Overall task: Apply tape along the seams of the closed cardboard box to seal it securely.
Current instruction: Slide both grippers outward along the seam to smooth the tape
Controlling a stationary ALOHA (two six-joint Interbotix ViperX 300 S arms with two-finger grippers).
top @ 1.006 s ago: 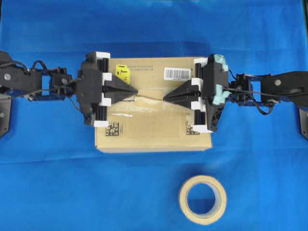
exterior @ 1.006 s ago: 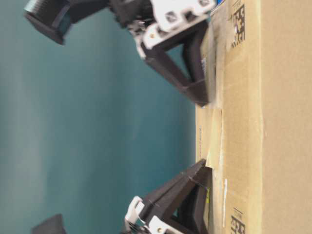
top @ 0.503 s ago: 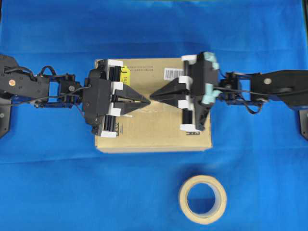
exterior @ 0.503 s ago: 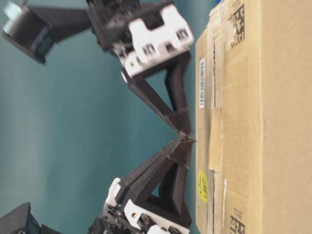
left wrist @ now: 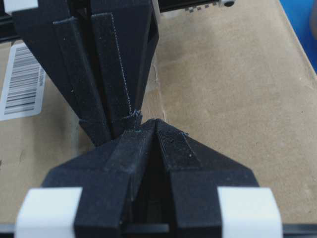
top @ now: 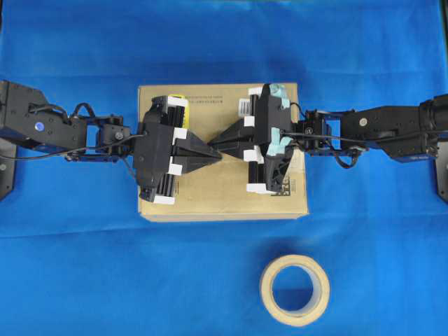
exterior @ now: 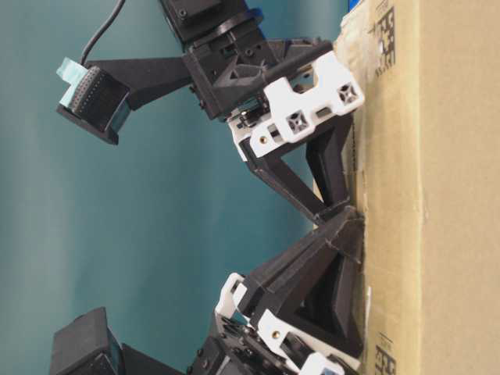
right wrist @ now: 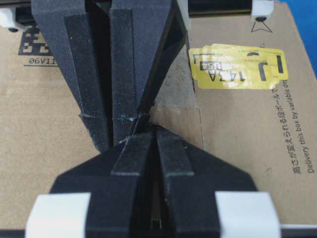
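The brown cardboard box (top: pixel 222 199) lies closed and flat, yellow sticker (right wrist: pixel 237 67) and white barcode label (left wrist: pixel 22 82) on top; a ribbed tan tape (right wrist: pixel 176 121) piece lies mid-lid.

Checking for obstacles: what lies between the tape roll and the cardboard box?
Only bare blue cloth lies between the tape roll and the cardboard box, as the overhead view shows.

We count one cardboard box (top: pixel 222 192) at the centre of the overhead view, and one roll of tape (top: pixel 295 290) toward five o'clock of it. Two arms reach in, so two grippers: the left gripper (top: pixel 215 155) from nine o'clock, the right gripper (top: pixel 214 145) from three o'clock. On the box: one yellow sticker (right wrist: pixel 237 68), one barcode label (left wrist: pixel 23 82).
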